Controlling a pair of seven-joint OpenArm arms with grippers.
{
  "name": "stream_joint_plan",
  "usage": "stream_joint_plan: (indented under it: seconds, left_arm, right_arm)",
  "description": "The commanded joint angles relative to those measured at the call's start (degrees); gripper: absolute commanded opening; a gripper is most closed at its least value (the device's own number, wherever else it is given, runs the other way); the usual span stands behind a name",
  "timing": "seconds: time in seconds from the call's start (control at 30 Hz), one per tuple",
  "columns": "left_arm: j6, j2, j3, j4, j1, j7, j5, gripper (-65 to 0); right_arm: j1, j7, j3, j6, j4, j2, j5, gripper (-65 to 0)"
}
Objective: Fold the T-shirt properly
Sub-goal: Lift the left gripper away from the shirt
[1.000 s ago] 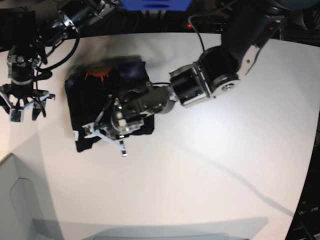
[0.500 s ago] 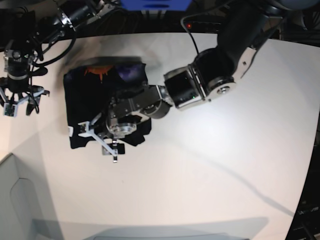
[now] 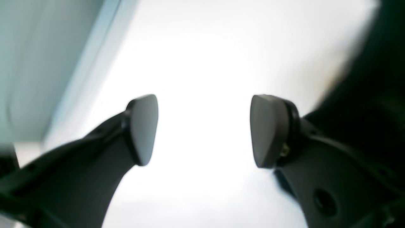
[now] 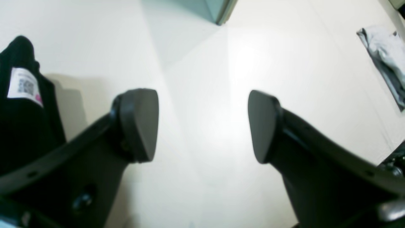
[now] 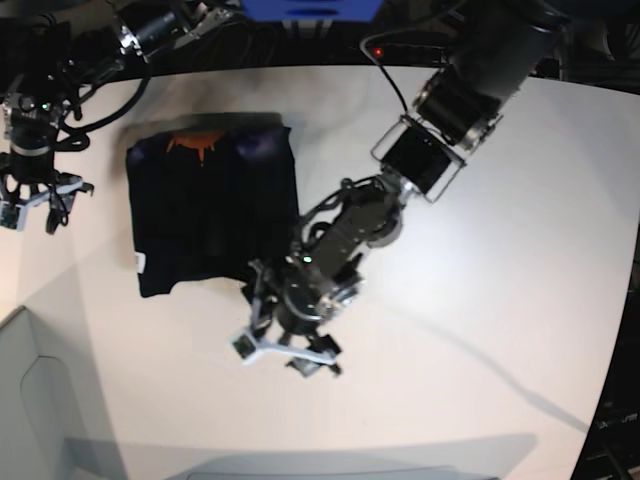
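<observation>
The black T-shirt (image 5: 205, 215) lies folded into a rough rectangle on the white table (image 5: 480, 260), with its orange-and-purple print at the far edge. A small white label (image 5: 138, 262) shows at its near left corner. My left gripper (image 5: 288, 358) hangs open over bare table just off the shirt's near right corner. In the left wrist view the left gripper (image 3: 202, 129) holds nothing, and the T-shirt (image 3: 373, 79) is a dark blur on the right. My right gripper (image 5: 30, 215) stands open left of the shirt. In the right wrist view the right gripper (image 4: 202, 125) is empty, with the T-shirt (image 4: 22, 123) and its label (image 4: 23, 85) at left.
A pale grey panel (image 5: 25, 400) fills the near left corner beside the table. A crumpled grey cloth (image 4: 384, 60) lies at the far right of the right wrist view. Dark cables and equipment (image 5: 150, 30) line the table's back edge.
My left gripper has opened, let go of the T-shirt and drawn back off it toward the table's front. The shirt now lies flat. My right gripper has shifted slightly toward the back.
</observation>
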State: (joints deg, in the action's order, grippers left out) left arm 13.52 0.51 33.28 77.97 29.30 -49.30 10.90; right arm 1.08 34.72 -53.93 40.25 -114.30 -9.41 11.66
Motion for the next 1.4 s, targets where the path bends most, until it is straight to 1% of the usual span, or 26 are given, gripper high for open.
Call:
stream_joint_plan:
  seconds: [0.0,0.13,0.23,0.33,0.4,0.57,0.63,0.7,0.77,0.87,0.97,1.13,1.27,1.37]
  left_arm:
    - [-0.4,0.7,-3.5,2.9,-0.4,0.7,-0.9,-21.4]
    - [-0.4,-0.1,-20.4,8.9,-8.9,-2.8,-5.2,-21.4]
    - [0.0,0.0,-33.1,11.7,-14.1,-4.4,-11.7,-21.4]
    - [0.1,-0.3,-42.4,11.8,-17.3,-4.4,-19.0,-21.4]
    - [0.1,-1.8,-46.0,12.1,-18.4,-4.4,-22.5,-21.4]
    - [-0.3,-5.5,-48.4,12.3,-19.7,-4.4,-29.3,-21.4]
    - [-0.3,-6.4,-49.7,12.3,-19.8,-4.4,-31.5,-21.4]
    - [-0.3,-6.8,-51.7,12.3,-19.8,-4.4,-32.7,-21.4]
    - [-0.3,-6.8,-53.4,12.3,-19.7,-4.4,-32.9,-21.4]
    - [-0.3,-6.9,-54.4,11.8,-19.3,-4.4,-32.9,-21.4]
    - [-0.3,-6.9,-54.4,12.2,-19.3,-4.4,-32.8,-21.4]
    - [-0.3,-6.2,-53.9,12.3,-19.2,-4.4,-33.0,-21.4]
    - [-0.3,-2.8,-50.1,12.3,-18.0,-3.9,-32.9,-21.2]
    - [-0.4,0.0,-44.8,11.6,-16.5,-3.6,-32.4,-21.2]
  right_arm:
    - [0.6,-1.5,0.4,-0.2,-0.7,0.4,-0.8,-20.6]
    - [0.1,-1.4,3.8,-0.2,-0.7,0.4,-0.8,-20.6]
    - [-1.9,-1.4,6.7,-0.2,-0.7,0.4,-0.8,-20.6]
    - [-4.9,-1.4,11.5,-0.2,-0.7,0.4,-1.0,-20.6]
    - [-7.0,-1.4,13.7,-0.2,-0.7,0.4,-2.9,-20.6]
    - [-11.5,-1.4,14.1,-0.2,0.9,0.4,-10.4,-21.3]
    - [-12.6,-1.5,14.1,-0.2,2.3,0.4,-11.9,-25.1]
    - [-13.8,-2.0,14.2,-0.2,3.4,0.4,-13.6,-31.9]
    - [-14.7,-2.0,14.2,-0.2,3.4,0.4,-15.1,-41.1]
    - [-14.9,-1.6,14.2,-0.2,3.3,0.4,-15.4,-54.6]
    - [-16.2,-1.5,14.2,-0.2,3.3,0.4,-15.4,-65.0]
    - [-17.6,-2.3,15.9,-0.2,7.3,0.4,-15.4,-65.0]
    - [-17.7,-4.9,16.4,-0.2,12.2,0.4,-15.4,-65.0]
    - [-17.9,-6.7,16.5,-0.2,14.0,0.4,-15.2,-65.0]
